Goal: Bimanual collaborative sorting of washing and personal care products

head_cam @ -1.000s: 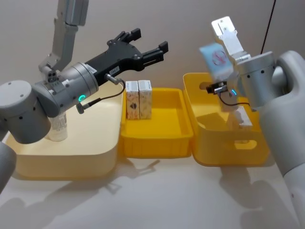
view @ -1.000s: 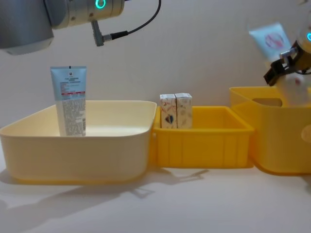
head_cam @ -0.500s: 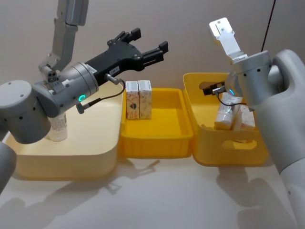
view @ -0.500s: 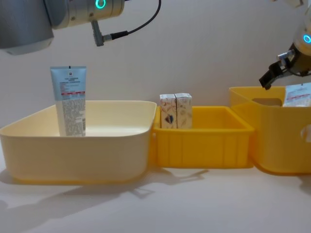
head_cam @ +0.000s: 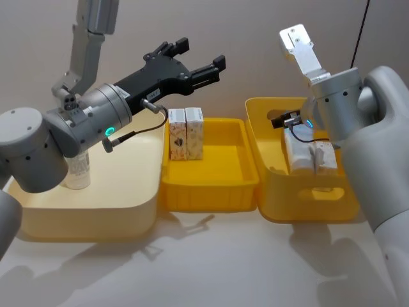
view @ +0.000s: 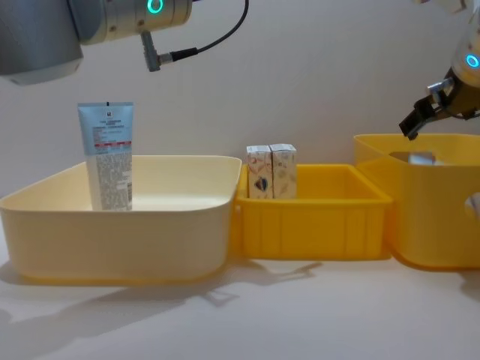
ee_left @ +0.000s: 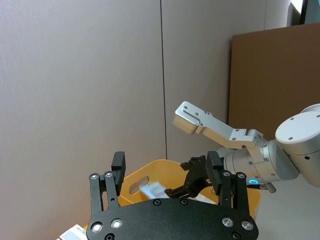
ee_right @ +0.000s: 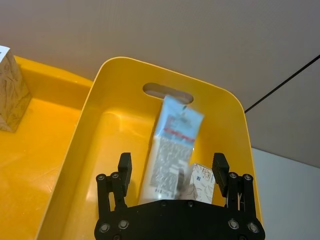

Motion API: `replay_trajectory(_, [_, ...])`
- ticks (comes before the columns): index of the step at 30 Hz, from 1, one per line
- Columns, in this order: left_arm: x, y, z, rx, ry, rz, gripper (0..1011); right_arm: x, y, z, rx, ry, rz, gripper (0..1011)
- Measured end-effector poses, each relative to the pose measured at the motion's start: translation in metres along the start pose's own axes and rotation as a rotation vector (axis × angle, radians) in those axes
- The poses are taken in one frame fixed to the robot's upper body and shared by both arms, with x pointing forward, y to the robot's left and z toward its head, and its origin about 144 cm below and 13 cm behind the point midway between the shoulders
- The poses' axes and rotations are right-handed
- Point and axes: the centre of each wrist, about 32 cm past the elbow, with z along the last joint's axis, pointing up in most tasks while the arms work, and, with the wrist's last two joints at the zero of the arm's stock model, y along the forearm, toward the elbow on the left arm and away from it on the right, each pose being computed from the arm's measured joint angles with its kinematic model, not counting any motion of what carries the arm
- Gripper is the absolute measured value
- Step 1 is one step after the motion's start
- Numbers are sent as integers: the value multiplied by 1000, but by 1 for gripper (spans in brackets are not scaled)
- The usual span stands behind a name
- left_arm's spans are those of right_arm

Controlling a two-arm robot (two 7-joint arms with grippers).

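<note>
While the right gripper (ee_right: 172,175) hangs over the deep yellow bin (head_cam: 271,192) with its black fingers spread wide and nothing between them, a pale blue squeeze tube (ee_right: 172,145) lies directly below it inside that bin, leaning against the far wall under the handle slot (ee_right: 167,93). You can make out the red band across the tube in the right wrist view. Right beside the tube, on the bin floor just under one finger, sits a small white printed carton (ee_right: 202,182).

Over on the other side, the left gripper (head_cam: 195,61) is up in the air, held high above the back edge of the cream bin (head_cam: 96,198) and the shallow yellow tray (head_cam: 211,185). Its fingers are spread apart too, gripping nothing. Below and a bit ahead of it, two small white cartons (head_cam: 186,132) stand upright, touching each other, in the tray's far-left corner by the cream bin.

A second pale blue tube (view: 106,155) stands upright in the cream bin, well below and behind the left gripper, near the bin's outer side. From the head camera the left arm mostly covers it, so the chest view is the better look.
</note>
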Motion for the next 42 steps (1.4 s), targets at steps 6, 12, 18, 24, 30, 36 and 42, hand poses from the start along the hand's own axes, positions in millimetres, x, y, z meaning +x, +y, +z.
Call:
replay_trajectory(6, [0,0,0,0,0,0,1000,0,0,0,-2,0,-1,1001])
replay_trajectory(12, [0,0,0,0,0,0,1000,0,0,0,-2,0,0,1001])
replay_trajectory(18, [0,0,0,0,0,0,1000,0,0,0,-2,0,0,1001])
replay_trajectory(24, [0,0,0,0,0,0,1000,-1,0,0,-3,0,1,1001])
replay_trajectory(30, [0,0,0,0,0,0,1000,-2,-1,1,14,-4,-1,1001])
replay_trajectory(36, [0,0,0,0,0,0,1000,-5,-5,-3,65,-14,-8,1001])
replay_trajectory(42, [0,0,0,0,0,0,1000,-5,-13,-12,136,-20,-23,1001])
